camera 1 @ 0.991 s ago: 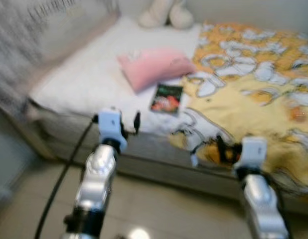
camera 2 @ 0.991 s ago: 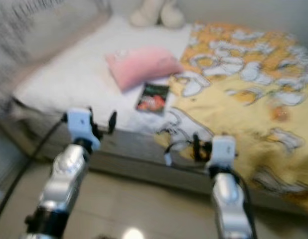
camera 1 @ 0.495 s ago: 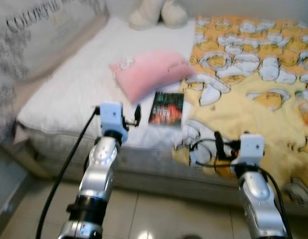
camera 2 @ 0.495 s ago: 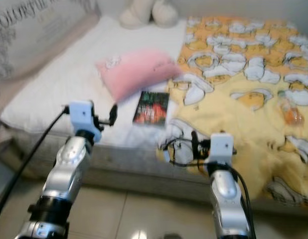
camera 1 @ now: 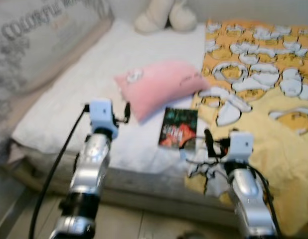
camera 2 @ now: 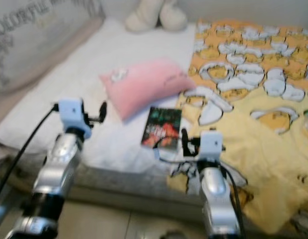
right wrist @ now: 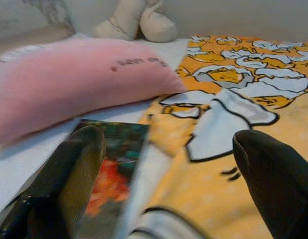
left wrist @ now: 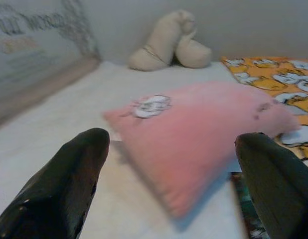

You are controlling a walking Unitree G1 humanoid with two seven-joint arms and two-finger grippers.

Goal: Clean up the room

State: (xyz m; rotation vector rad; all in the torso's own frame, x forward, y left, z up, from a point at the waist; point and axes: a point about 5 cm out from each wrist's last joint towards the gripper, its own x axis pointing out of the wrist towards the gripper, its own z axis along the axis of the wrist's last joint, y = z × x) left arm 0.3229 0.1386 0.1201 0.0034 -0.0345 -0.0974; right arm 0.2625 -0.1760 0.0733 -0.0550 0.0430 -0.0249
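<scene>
left gripper [left wrist: 169,164] hangs over the white mattress [camera 1: 69,99] near the bed's edge, fingers spread wide and holding nothing, aimed at the pink pillow [camera 1: 159,87] just ahead of it. next along, the dark book [camera 1: 178,128] lies flat on the sheet, touching the pillow's lower corner and the edge of the yellow patterned blanket [camera 1: 263,99]. right gripper [right wrist: 166,164] is out over that blanket edge, fingers apart and empty too, the book just in front of its left finger. this reads as the approach step, nothing picked up yet. next move probably calls for closing in on the book or the pillow.
</scene>
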